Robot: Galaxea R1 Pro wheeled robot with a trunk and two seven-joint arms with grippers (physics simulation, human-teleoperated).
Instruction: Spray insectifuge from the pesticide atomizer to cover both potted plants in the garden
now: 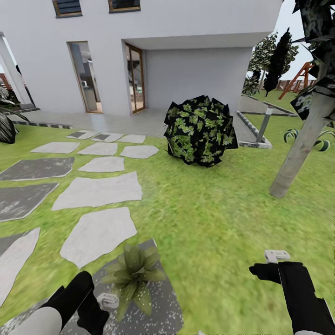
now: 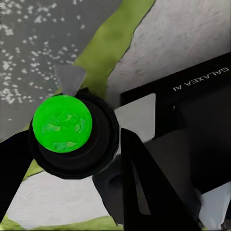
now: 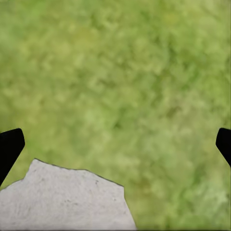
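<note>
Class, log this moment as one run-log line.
left gripper: beside potted plant on grey stone, jaws unclear | right gripper: jaws open, over lawn

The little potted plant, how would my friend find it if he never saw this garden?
Start at the big white house and follow the stepping stones down the lawn toward the robot. On the dark speckled slab closest to it sits the potted plant, beside the left tool. It is a low rosette of pointed green leaves, far smaller than the round dark bush.

potted plant [image 1: 133, 274]: low green rosette, upright | on grey speckled stepping stone [image 1: 163, 298] in lawn | just beside my left end effector [image 1: 108, 301]
</note>
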